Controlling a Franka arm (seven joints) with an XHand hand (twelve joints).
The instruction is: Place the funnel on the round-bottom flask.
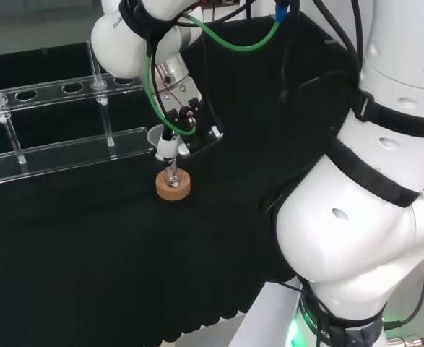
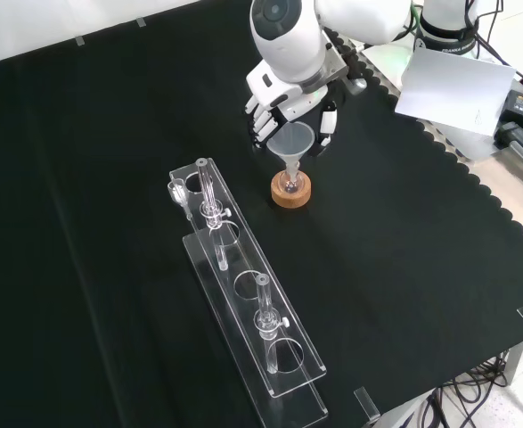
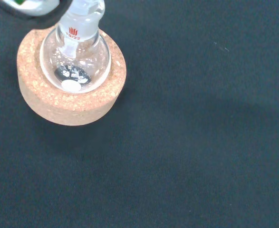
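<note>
Funnel point(image 2: 293, 143) in flask point(image 2: 290, 183), between hand point(image 2: 279, 105) fingers.

In the front view the cork ring point(image 2: 291, 191) sits on the cloth point(image 2: 404, 267) near the top middle of the frame. The flask point(image 2: 290, 183) sits in the ring, and the funnel point(image 2: 291, 143) stands right above it, its stem going down to the flask's neck. The hand point(image 2: 270, 105) is just behind the funnel, higher in the frame, with fingers on both sides of the funnel. The rack point(image 2: 248, 294) lies to the lower left of the ring and runs down toward the bottom middle, with tubes point(image 2: 263, 308) standing in it

In the head view the rack point(image 1: 53, 123) is at the left and the ring point(image 1: 173, 183) is in the middle
</note>
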